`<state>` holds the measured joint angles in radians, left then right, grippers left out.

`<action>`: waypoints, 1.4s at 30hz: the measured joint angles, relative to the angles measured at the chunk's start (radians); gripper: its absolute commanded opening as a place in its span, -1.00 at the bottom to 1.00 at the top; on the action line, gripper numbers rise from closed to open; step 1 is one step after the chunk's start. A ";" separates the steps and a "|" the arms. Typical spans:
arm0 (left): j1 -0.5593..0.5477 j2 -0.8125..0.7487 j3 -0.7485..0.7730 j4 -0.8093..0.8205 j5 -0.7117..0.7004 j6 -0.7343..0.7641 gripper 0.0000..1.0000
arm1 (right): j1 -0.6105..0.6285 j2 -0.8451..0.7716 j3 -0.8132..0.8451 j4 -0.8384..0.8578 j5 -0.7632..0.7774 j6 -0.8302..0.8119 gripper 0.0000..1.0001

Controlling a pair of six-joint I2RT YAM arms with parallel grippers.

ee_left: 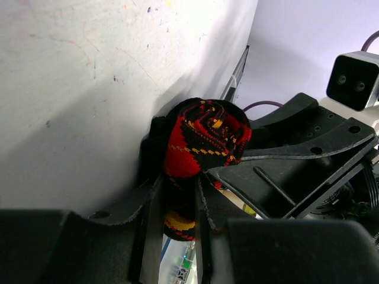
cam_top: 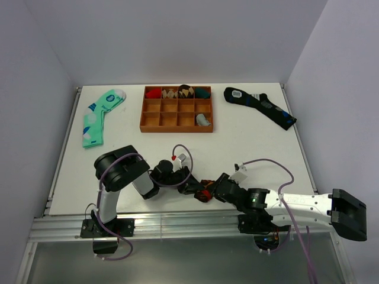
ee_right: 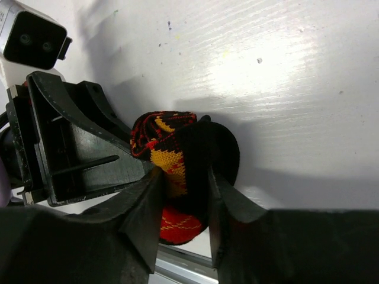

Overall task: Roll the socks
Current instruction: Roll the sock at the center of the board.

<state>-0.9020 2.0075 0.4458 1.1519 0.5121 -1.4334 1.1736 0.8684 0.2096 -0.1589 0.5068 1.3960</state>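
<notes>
- We see the argyle sock point(cam_top: 204, 194), black with red and orange diamonds, wound into a tight roll near the front edge of the table point(cam_top: 266, 154), between the two arms.
- The left gripper point(cam_top: 190, 188) reaches the roll from the left. In the left wrist view its fingers point(ee_left: 151, 204) are closed on the argyle sock point(ee_left: 204, 139), with the knit pinched between them and the spiral end of the roll facing the camera.
- The right gripper point(cam_top: 216, 190) comes in from the right and meets the same roll. In the right wrist view the right gripper point(ee_right: 182, 177) is opening, with the argyle sock point(ee_right: 163, 139) between its fingers.
- The two grippers sit just beside each other. The right gripper point(ee_left: 296, 171) fills the right of the left wrist view, and the left gripper point(ee_right: 77, 154) fills the left of the right wrist view.
- At the far side of the table stands a wooden tray point(cam_top: 144, 112) with compartments. Rolled socks fill its back row, and a grey one lies in its front right corner.
- A mint green and white sock point(cam_top: 98, 118) lies flat to the left of the tray, and a dark navy sock point(cam_top: 260, 106) lies to its right, both well apart from the grippers.
</notes>
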 measured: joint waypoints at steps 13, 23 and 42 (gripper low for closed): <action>-0.011 0.014 0.038 -0.031 0.013 0.000 -0.99 | -0.010 -0.071 -0.035 -0.045 -0.010 0.058 0.00; -0.017 0.029 0.045 -0.012 0.013 -0.013 -0.99 | -0.015 -0.053 -0.095 0.094 -0.013 0.084 0.13; -0.017 0.059 0.052 0.030 -0.014 -0.061 -0.99 | -0.035 0.399 -0.190 0.842 0.140 0.057 0.08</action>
<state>-0.9192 2.0666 0.4976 1.1820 0.4984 -1.4944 1.1385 1.2671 0.0196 0.6834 0.6472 1.4532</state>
